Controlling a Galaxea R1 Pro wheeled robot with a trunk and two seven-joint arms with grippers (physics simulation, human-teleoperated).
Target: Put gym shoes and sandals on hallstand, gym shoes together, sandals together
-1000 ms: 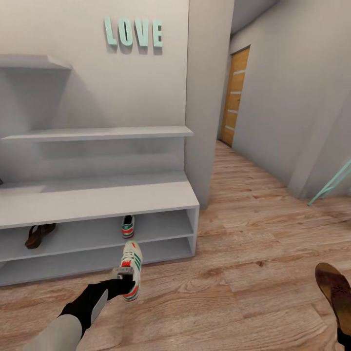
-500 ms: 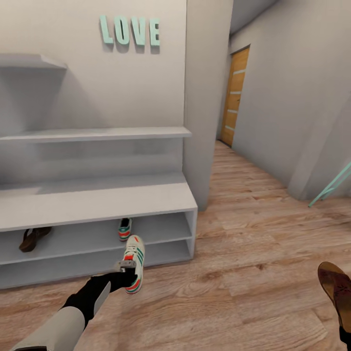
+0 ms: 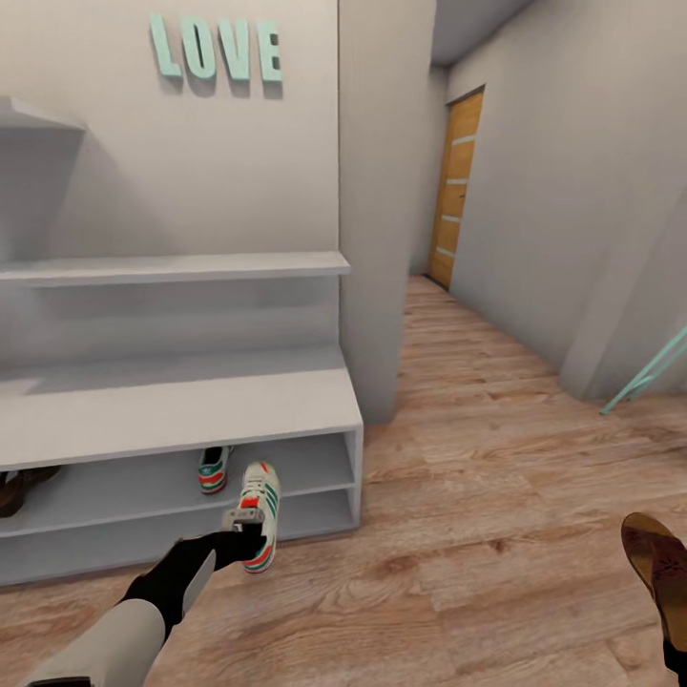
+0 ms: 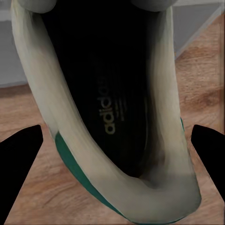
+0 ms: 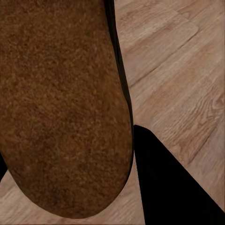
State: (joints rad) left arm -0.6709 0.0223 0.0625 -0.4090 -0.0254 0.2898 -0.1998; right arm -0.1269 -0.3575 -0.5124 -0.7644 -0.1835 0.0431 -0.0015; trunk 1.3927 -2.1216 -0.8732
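Before hallstand [image 3: 181,405] | left gripper [image 3: 243,534] extended, clamping gym shoe [image 3: 258,515] | right gripper clamping sandal [image 3: 658,568]

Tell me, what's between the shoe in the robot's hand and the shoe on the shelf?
Nothing. In the head view, just bare shelf edge separates the held gym shoe from the shelved gym shoe.

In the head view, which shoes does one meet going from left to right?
Dark reddish-brown sandal on the rack's low shelf → white sneaker with teal-green sole on that shelf → white sneaker with green stripes in the left tool → brown sandal with tan insole at the right edge.
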